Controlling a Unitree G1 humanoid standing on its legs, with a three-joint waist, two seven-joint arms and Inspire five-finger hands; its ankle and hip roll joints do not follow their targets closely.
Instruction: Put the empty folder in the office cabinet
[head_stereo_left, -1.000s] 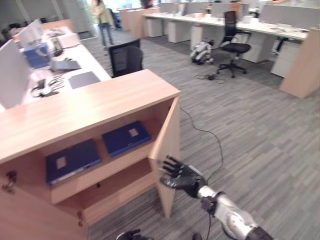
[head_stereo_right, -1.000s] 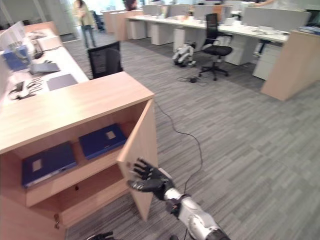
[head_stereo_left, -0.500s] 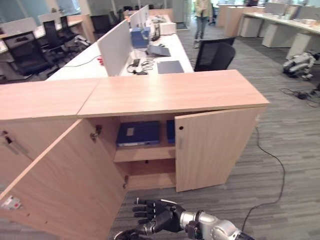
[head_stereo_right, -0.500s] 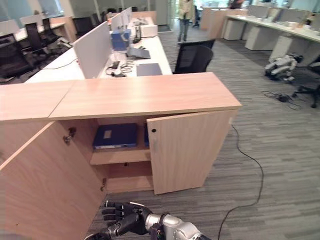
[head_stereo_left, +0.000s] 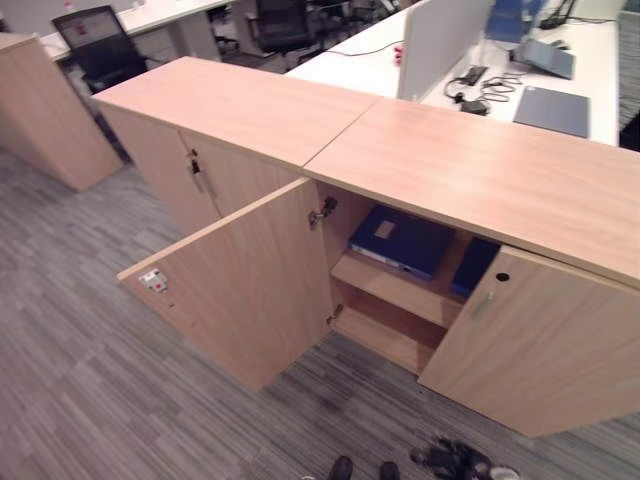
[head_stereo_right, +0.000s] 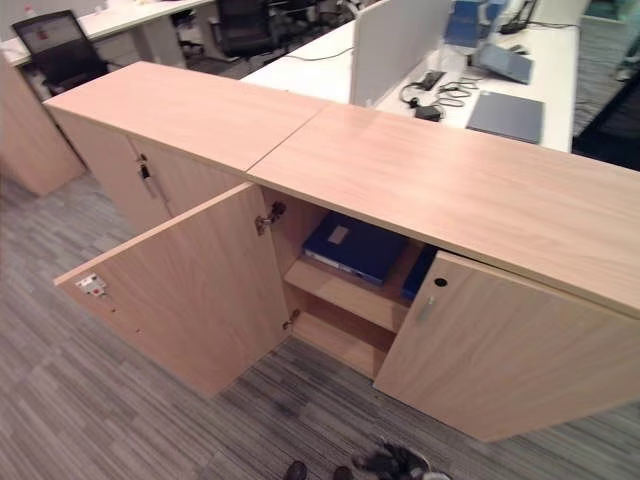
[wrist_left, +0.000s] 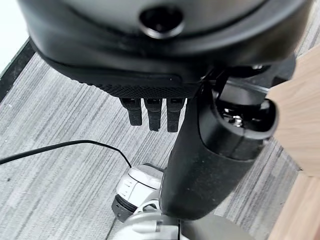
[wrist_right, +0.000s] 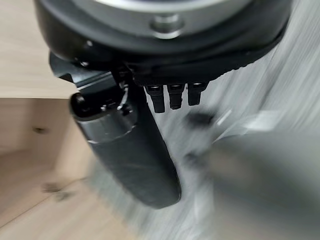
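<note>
A light wood office cabinet (head_stereo_left: 480, 170) stands in front of me. Its left door (head_stereo_left: 250, 280) swings wide open, and its right door (head_stereo_left: 540, 350) is nearly shut. On the upper shelf a blue folder (head_stereo_left: 402, 242) lies flat, with a second blue folder (head_stereo_left: 474, 266) half hidden behind the right door. The lower shelf (head_stereo_left: 385, 335) looks bare. My left hand (wrist_left: 155, 112) hangs over the carpet, open and holding nothing. My right hand (wrist_right: 172, 97) is beside the wood of the cabinet, also open and holding nothing.
A closed twin cabinet (head_stereo_left: 220, 100) joins on the left, and another wooden unit (head_stereo_left: 40, 110) stands at far left. Behind is a white desk with a divider panel (head_stereo_left: 440, 35), a closed laptop (head_stereo_left: 553, 108) and cables. A black chair (head_stereo_left: 100, 45) is beyond. Grey carpet lies in front.
The right door went from wide open to nearly shut with my right hand at it. That hand then dropped to the bottom edge of the eye views. The head camera swung left.
</note>
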